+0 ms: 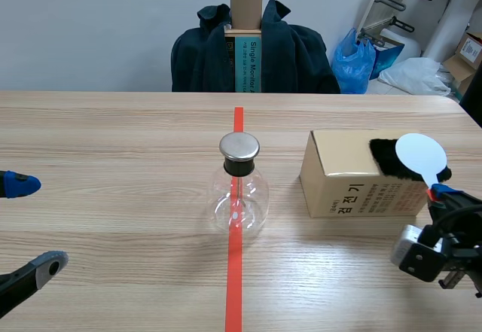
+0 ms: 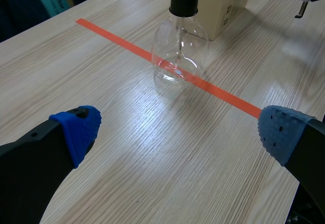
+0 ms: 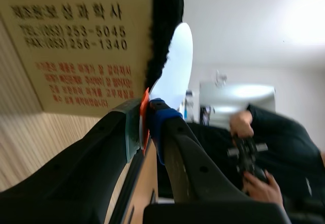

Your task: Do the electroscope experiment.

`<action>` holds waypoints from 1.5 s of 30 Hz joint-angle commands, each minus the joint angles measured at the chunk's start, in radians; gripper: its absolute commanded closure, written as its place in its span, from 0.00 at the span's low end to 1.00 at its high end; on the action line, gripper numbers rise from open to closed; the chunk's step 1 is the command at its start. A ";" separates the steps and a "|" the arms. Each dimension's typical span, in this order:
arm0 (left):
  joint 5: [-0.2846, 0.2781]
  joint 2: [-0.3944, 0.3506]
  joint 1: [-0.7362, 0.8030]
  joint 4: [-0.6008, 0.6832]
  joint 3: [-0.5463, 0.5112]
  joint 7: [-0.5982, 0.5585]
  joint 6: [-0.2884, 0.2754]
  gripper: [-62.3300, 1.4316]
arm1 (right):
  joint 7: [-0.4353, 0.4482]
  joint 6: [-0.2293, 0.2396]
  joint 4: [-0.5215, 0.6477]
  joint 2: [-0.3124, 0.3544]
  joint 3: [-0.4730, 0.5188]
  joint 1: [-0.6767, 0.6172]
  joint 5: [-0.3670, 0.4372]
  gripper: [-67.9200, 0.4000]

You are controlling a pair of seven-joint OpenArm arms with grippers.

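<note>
Black jaws, blue dotted pads

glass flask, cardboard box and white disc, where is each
glass flask [image 1: 239, 200], scene view, on its round glass belly
cardboard box [image 1: 339, 155], scene view, on its bare top face
white disc [image 1: 420, 153], scene view, middle of its round face

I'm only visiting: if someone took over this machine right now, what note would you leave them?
Left gripper: open, empty, short of the electroscope flask.
Right gripper: shut on the white disc paddle by its orange handle, disc at the black fur on the cardboard box.
Done: paddle in grip.
Left: probably rub it, then bring it to the flask's metal cap.
</note>
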 commanded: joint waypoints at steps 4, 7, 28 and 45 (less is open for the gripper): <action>-0.014 0.000 -0.008 0.010 0.000 -0.017 -0.002 0.00 | 0.091 -0.022 0.011 0.013 -0.010 0.009 -0.007 0.98; -0.014 0.000 -0.008 0.010 0.000 -0.017 -0.002 0.00 | -0.061 -0.024 0.011 0.014 0.000 0.009 -0.001 0.98; -0.013 0.000 -0.008 0.010 0.000 -0.017 -0.002 0.00 | 0.099 -0.089 0.060 0.019 0.009 0.012 -0.001 0.98; -0.009 0.000 -0.008 0.010 0.006 -0.014 -0.002 0.00 | -0.066 -0.106 0.547 0.019 0.215 0.011 0.084 0.98</action>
